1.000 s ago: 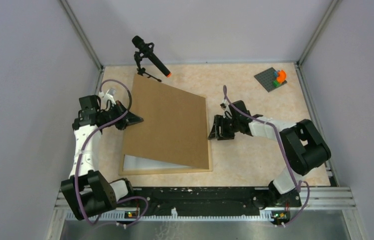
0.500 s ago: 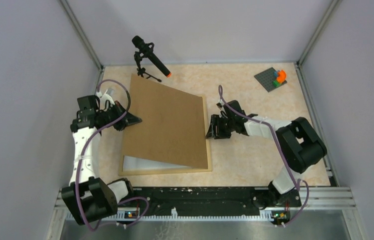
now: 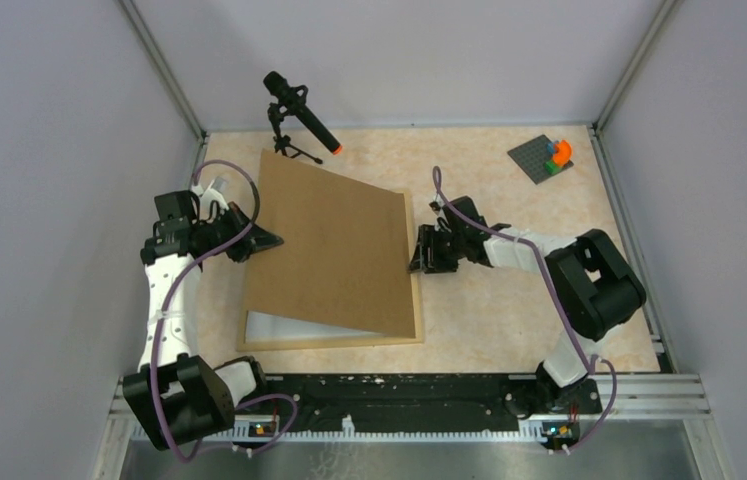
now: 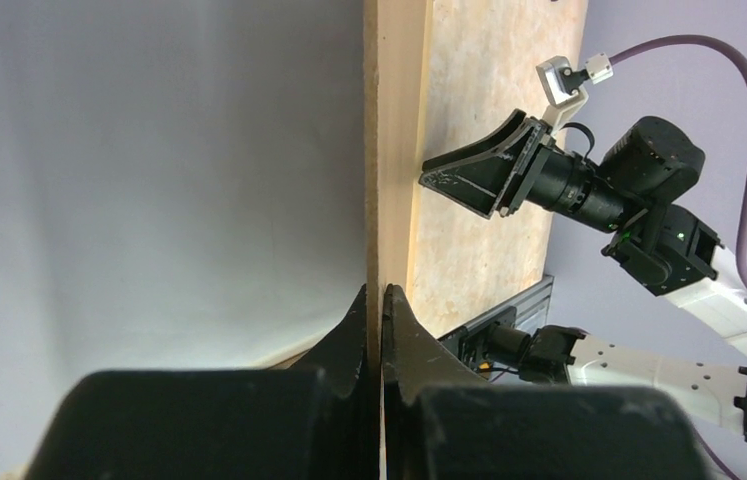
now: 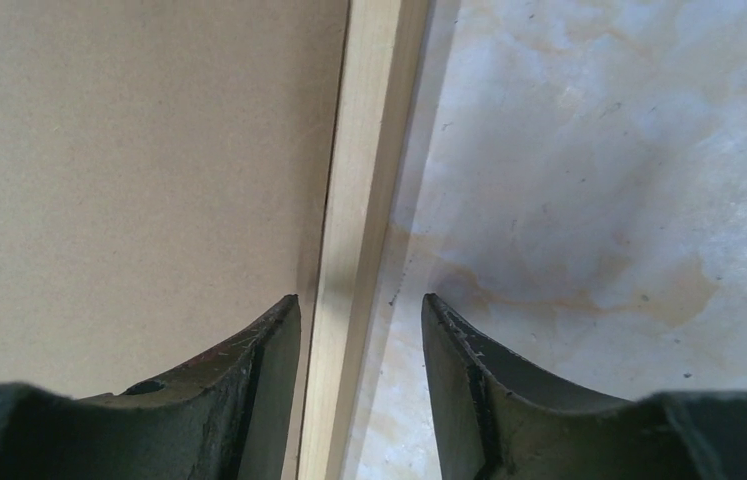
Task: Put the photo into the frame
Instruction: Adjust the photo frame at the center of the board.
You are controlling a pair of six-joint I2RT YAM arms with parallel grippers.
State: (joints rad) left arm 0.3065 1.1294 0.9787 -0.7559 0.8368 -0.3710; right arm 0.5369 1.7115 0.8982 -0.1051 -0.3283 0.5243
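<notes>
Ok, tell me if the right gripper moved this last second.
Yes: the right gripper slid left toward the frame, its jaws now straddling the right rail.

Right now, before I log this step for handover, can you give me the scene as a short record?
left gripper: shut on backing board edge, board's left side raised
right gripper: open, astride frame right strip
photo: picture not visible; white sheet shows under board
far side: microphone, toy-brick plate
</notes>
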